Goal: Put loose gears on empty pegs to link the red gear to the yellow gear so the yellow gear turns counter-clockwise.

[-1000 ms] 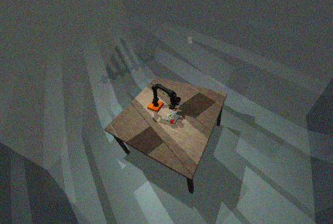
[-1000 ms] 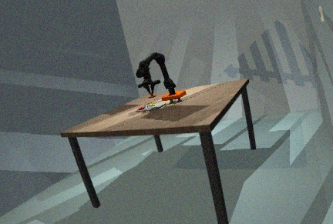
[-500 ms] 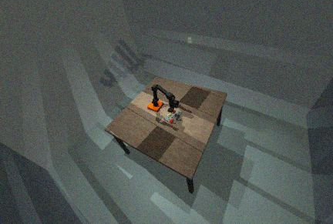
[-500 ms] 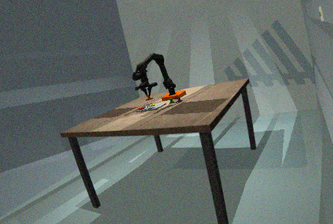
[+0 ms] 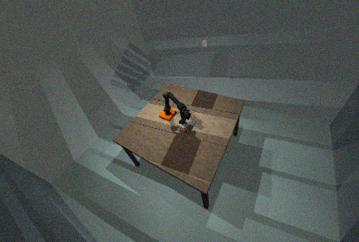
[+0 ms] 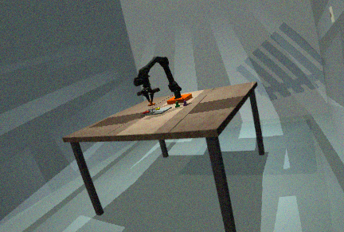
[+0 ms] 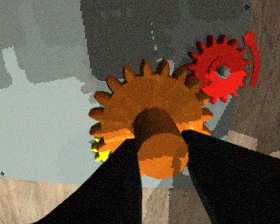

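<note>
My gripper (image 7: 159,143) (image 6: 150,102) is shut on the stem of the large orange gear (image 7: 150,95) (image 6: 151,104). The gear hangs above the grey board (image 7: 40,120) (image 6: 163,111). In the wrist view its teeth overlap the near side of the red gear (image 7: 212,60) (image 5: 184,130) (image 6: 146,112). The yellow gear (image 7: 102,154) (image 6: 158,108) is mostly hidden under the orange gear's left side. The pegs between red and yellow are hidden by the orange gear. A green gear (image 6: 177,104) and a purple gear (image 6: 185,103) stand on the table near the arm's base.
The red curved arrow (image 7: 255,62) lies beside the red gear, near the board's edge. The orange arm base (image 5: 167,115) (image 6: 183,98) stands on the wooden table (image 5: 145,137) (image 6: 119,127). Shadow patches cross the table and board.
</note>
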Robot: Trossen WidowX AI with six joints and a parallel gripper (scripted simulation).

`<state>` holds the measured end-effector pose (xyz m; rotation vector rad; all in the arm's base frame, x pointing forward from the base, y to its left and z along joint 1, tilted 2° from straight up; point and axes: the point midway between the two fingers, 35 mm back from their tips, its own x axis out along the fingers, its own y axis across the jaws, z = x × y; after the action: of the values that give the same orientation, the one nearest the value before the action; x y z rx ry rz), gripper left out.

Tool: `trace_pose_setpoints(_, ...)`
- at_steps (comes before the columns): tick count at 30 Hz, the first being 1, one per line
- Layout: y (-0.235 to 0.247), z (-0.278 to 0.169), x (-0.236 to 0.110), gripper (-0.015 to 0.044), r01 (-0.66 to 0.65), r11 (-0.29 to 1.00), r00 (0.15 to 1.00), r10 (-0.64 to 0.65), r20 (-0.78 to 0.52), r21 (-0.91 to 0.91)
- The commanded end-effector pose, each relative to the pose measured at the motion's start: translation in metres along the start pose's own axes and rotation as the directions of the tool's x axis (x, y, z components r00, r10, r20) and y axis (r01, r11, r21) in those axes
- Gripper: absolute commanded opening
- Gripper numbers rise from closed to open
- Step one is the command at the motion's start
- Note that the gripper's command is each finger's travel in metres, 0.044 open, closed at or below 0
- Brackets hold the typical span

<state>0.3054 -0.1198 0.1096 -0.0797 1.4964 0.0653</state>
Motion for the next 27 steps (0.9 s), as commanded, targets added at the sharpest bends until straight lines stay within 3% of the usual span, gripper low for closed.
trace_pose_setpoints(1, -0.0069, -0.0042, 0.0043, 0.0, 0.0, 1.0, 1.0, 0.0, -0.003, -0.006)
trace_pose_setpoints(27, -0.0072, -0.0042, 0.004, 0.0, 0.0, 1.0, 1.0, 0.0, -0.003, -0.025)
